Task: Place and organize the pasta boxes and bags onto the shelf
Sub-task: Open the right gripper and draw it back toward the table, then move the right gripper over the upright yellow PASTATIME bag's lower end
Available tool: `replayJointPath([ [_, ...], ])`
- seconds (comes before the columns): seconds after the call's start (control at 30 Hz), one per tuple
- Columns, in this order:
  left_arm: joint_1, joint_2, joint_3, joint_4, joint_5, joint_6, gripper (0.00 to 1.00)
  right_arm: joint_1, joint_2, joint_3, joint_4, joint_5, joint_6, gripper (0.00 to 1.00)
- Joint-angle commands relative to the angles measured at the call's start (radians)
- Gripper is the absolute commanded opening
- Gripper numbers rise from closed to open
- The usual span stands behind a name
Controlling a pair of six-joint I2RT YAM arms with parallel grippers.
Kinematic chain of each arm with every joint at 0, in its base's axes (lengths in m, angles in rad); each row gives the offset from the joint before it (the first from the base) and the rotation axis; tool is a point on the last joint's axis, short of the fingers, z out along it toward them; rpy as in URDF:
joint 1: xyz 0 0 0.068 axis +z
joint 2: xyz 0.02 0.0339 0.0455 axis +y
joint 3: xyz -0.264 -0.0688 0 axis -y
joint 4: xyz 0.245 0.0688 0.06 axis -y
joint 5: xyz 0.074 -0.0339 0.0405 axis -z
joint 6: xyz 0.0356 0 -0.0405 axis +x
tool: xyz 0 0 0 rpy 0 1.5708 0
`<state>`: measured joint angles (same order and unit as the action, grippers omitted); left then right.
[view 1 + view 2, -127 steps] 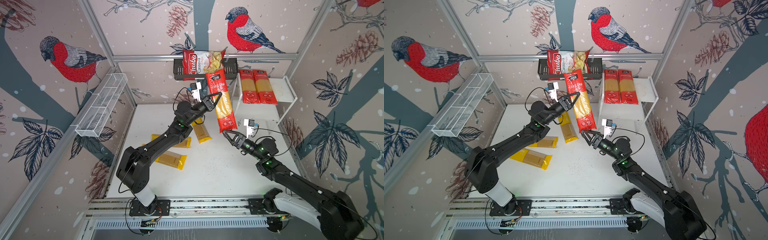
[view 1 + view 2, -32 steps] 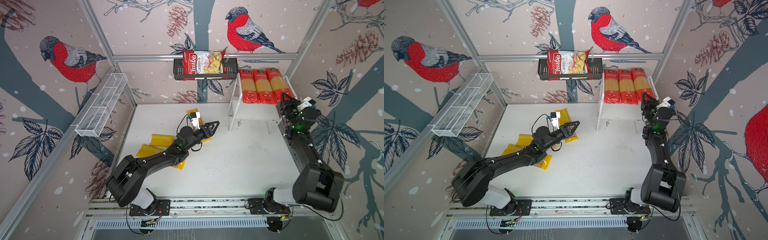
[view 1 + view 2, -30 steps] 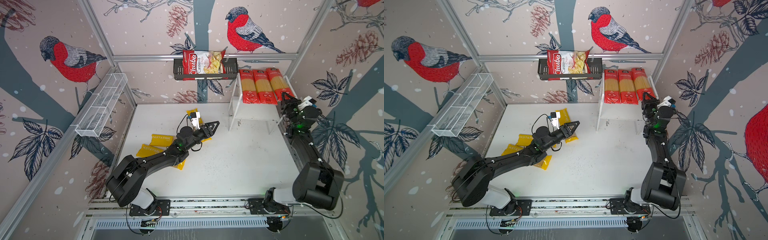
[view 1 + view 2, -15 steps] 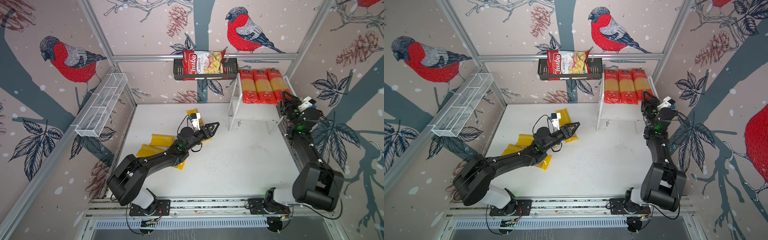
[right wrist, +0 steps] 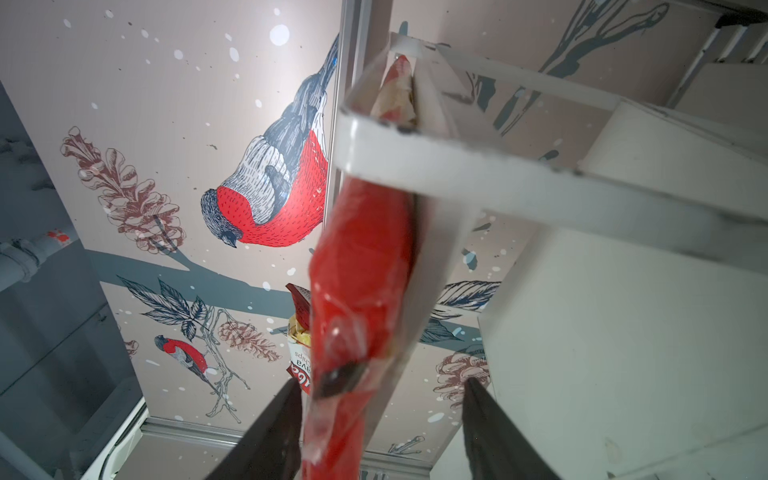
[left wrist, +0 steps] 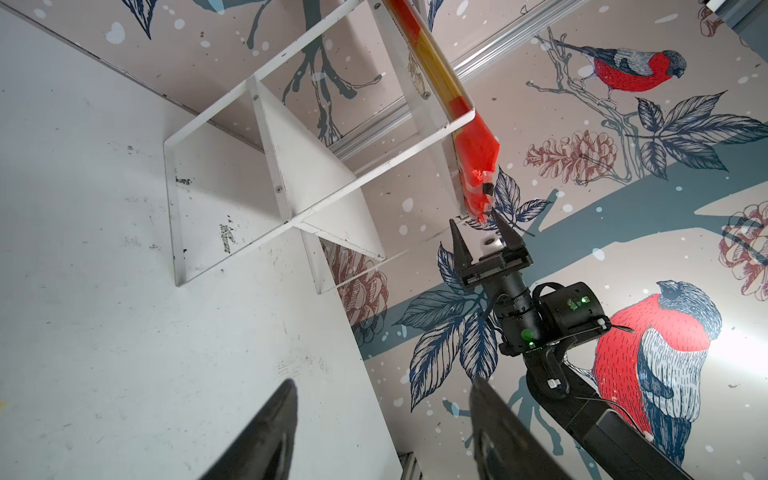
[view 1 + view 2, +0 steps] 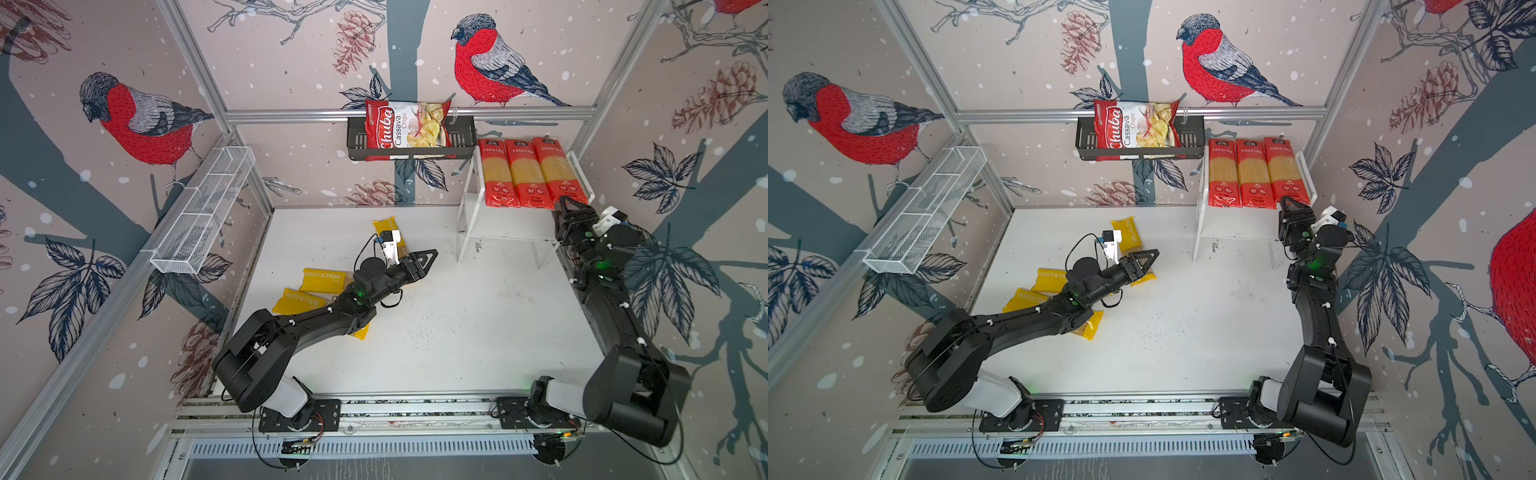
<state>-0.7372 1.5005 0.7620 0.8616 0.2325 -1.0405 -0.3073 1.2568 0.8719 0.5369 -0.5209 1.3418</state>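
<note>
Three red-ended pasta packs (image 7: 525,174) lie side by side on the top board of the white shelf (image 7: 511,228) at the back right in both top views. My right gripper (image 7: 567,205) is open at the near end of the rightmost pack (image 7: 1283,170). That pack's red end flap (image 5: 361,270) hangs between the parted fingers, under the shelf's rim (image 5: 457,170). My left gripper (image 7: 426,257) is open and empty over the middle of the table. Three yellow PASTATIME packs (image 7: 326,280) lie on the table, partly hidden under the left arm.
A red-white Chuba chips bag (image 7: 405,126) sits in the black basket on the back wall, left of the shelf. A long white wire basket (image 7: 203,212) hangs on the left wall. The shelf's lower board and thin legs (image 6: 316,178) stand beside the right arm.
The red pack, earlier held up over the table by both grippers, now lies third on the shelf. Within the last second my right gripper has opened off its end. The left arm has come down lower over the table.
</note>
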Motion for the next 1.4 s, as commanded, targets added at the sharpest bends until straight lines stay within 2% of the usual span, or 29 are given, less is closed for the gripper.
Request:
replayJointPath([
  [0.0,0.008,-0.017,-0.005,0.014,0.003,0.036,0.65,0.026,-0.049,-0.024,-0.037,-0.015,-0.056,0.61],
  [0.13,0.025,-0.052,-0.018,-0.071,-0.019,0.097,0.65,0.086,-0.129,-0.064,-0.108,0.017,-0.127,0.62],
  [0.23,0.03,-0.077,-0.04,-0.12,-0.038,0.125,0.65,0.177,-0.212,-0.074,-0.237,0.102,-0.242,0.61],
  [0.4,0.031,-0.104,-0.061,-0.214,-0.07,0.167,0.65,0.41,-0.332,-0.156,-0.368,0.29,-0.36,0.61],
  [0.6,0.03,-0.122,-0.105,-0.289,-0.131,0.191,0.65,0.775,-0.356,-0.321,-0.326,0.548,-0.337,0.6],
  [0.73,0.026,-0.094,-0.155,-0.262,-0.129,0.155,0.65,0.963,-0.232,-0.324,-0.299,0.639,-0.359,0.6],
  [0.83,0.001,-0.065,-0.206,-0.173,-0.133,0.119,0.64,1.032,-0.101,-0.282,-0.293,0.639,-0.405,0.58],
  [0.97,-0.046,-0.016,-0.247,-0.062,-0.154,0.089,0.64,1.065,0.102,-0.21,-0.296,0.599,-0.448,0.52],
  [1.13,-0.05,0.011,-0.277,-0.052,-0.186,0.083,0.64,1.085,0.285,-0.095,-0.314,0.572,-0.517,0.49],
  [1.37,-0.042,0.053,-0.254,-0.11,-0.194,0.114,0.64,1.092,0.483,0.1,-0.39,0.617,-0.648,0.49],
])
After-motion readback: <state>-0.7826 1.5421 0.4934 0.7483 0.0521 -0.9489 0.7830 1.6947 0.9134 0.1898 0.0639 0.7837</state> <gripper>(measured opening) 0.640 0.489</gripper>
